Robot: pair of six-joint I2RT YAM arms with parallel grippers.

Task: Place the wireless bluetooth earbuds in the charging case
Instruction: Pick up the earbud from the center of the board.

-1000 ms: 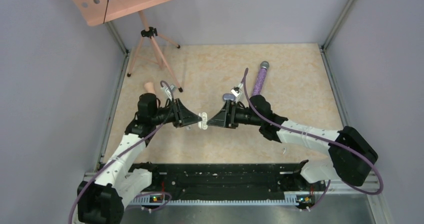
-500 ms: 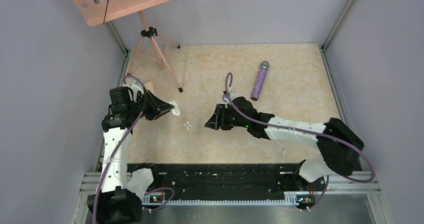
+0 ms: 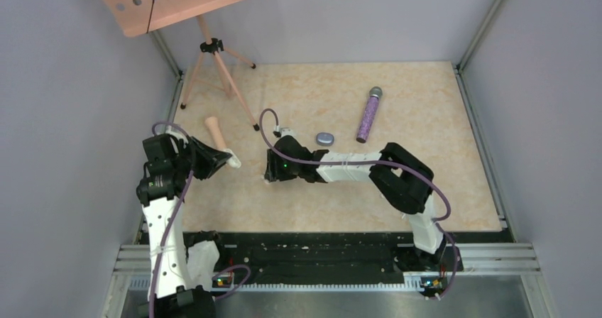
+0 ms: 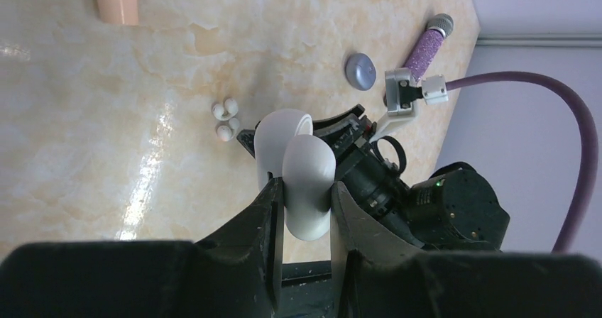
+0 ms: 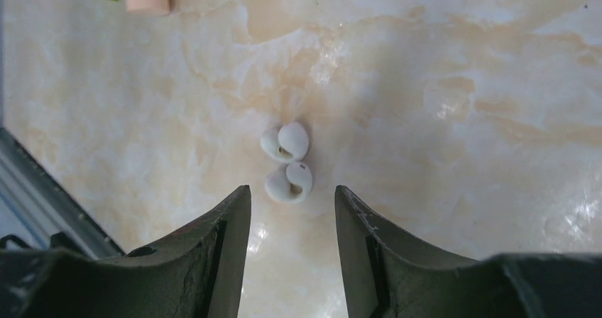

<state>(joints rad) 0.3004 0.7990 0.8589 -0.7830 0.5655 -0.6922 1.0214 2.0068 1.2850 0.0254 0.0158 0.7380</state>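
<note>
My right end effector (image 5: 291,189), spread, hovers with the two tiny white glossy plastic earbuds (image 5: 286,163) dead ahead on the marbled desk (image 5: 461,84), stacked along my reach; my left end effector (image 4: 304,184) pinches the white oval charging case (image 4: 284,130).

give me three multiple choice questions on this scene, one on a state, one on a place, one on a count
1. The left end effector is:
A. open and empty
B. half open, touching nothing
C. shut on the white charging case

2. The white earbuds lie:
A. on the table, just ahead of the right end effector
B. inside the charging case
C. in the left end effector

3. How many earbuds show in the right wrist view?
A. one
B. two
C. four

Answers:
1 C, its fingers clamp the case from both sides.
2 A, they rest on the bare table off the open fingertips.
3 B, a single pair lies there.
</note>
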